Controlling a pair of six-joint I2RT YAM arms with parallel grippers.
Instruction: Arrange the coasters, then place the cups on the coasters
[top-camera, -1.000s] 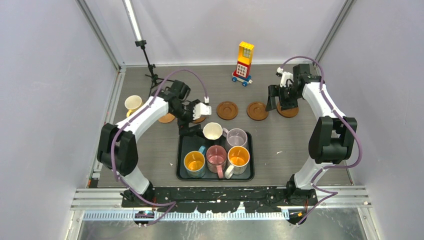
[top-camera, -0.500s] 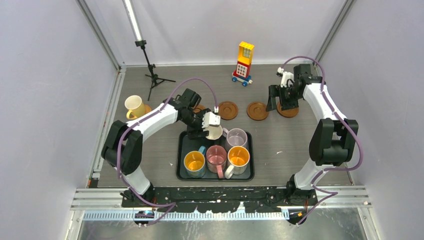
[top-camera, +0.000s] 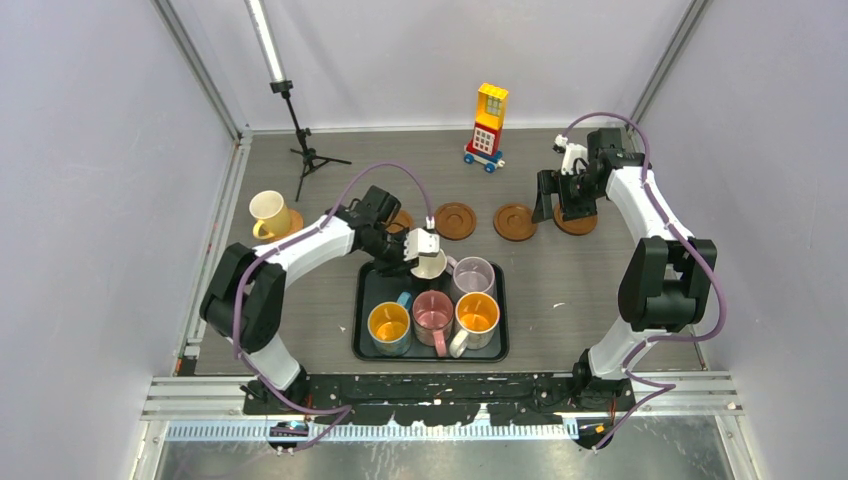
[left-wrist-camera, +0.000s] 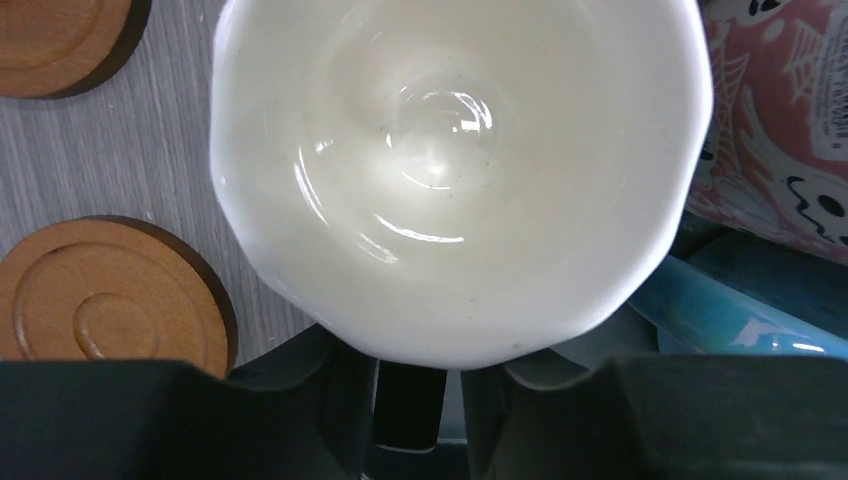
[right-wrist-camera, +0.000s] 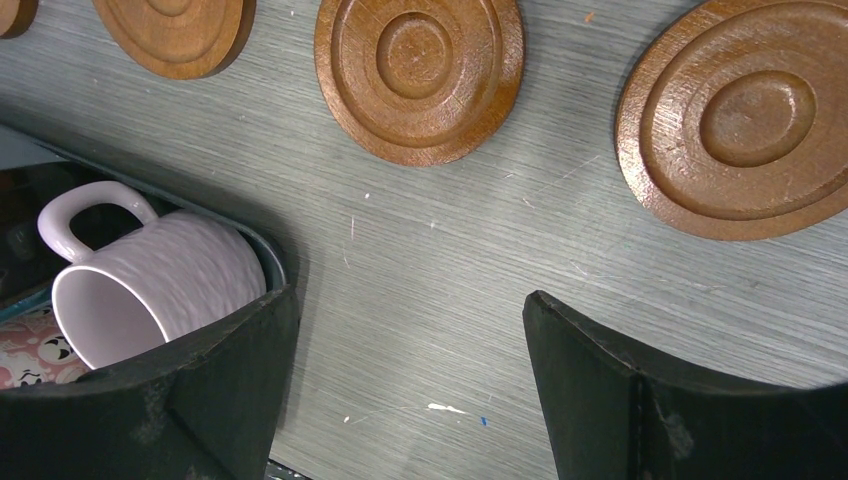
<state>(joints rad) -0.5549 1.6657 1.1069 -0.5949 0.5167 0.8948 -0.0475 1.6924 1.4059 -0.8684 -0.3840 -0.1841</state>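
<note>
Left gripper (top-camera: 418, 250) is down on the cream mug (top-camera: 430, 264) at the middle of the tray's back edge. In the wrist view the mug's near rim sits right over the gap between the fingers (left-wrist-camera: 250, 420), but I can't tell if they're actually biting the wall yet. The main risk is a shallow pinch on a glazed rim: the mug could tip or slide out on lift and drop back onto the pink mug (top-camera: 433, 312) or blue mug (top-camera: 389, 325). It also stands just beside the lilac mug (top-camera: 474, 275) and the tray wall, so a sideways pull could drag the neighbour or catch the rim and shove the whole tray. The coasters (top-camera: 455, 220) lie loose in a row on the table (top-camera: 300, 300) behind the tray, and the nearest (top-camera: 400, 216) is half hidden under the arm. An off-centre set-down, or a low pass with the arm, would skid one out of line. A second cream mug (top-camera: 267, 212) looks to be on the far-left coaster. Right gripper (top-camera: 565, 200) is spread wide with nothing in it, over the far-right coaster and well apart from the left arm, so a clash looks unlikely.
</note>
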